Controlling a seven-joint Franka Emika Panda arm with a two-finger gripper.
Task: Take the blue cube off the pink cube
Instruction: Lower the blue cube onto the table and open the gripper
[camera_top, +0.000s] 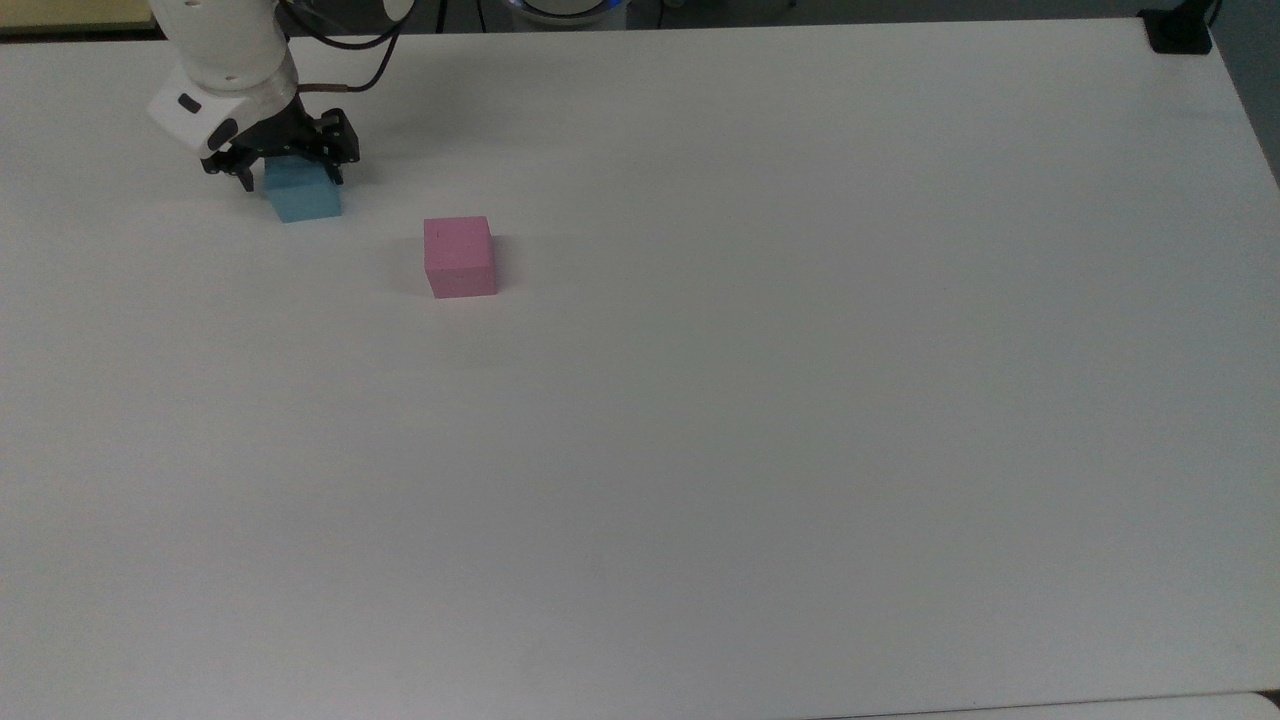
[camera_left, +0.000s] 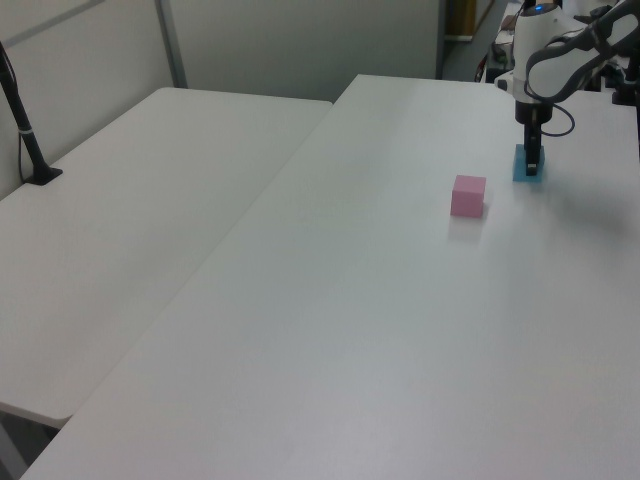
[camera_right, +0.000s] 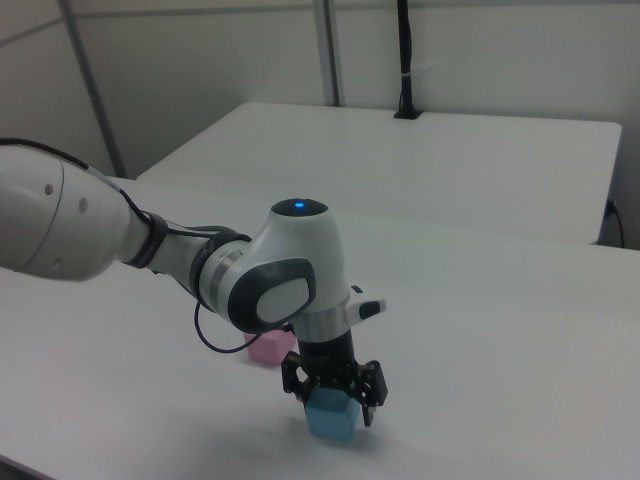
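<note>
In the top view, the gripper (camera_top: 292, 178) sits low over the blue cube (camera_top: 304, 198), one black finger on each side. It looks opened wide, maybe just letting go. The blue cube rests on the white table (camera_top: 760, 400), well apart from the pink cube (camera_top: 459, 257), toward the top view's left.

In the left view, the gripper (camera_left: 532, 163) points straight down onto the blue cube (camera_left: 529, 170). The pink cube (camera_left: 467, 195) stands alone nearby.

In the right view, the blue cube (camera_right: 331, 415) looks dull, flat-sided and sharp-cornered. It is probably light and not slippery. Two flat opposite sides are the best place to pinch it.
</note>
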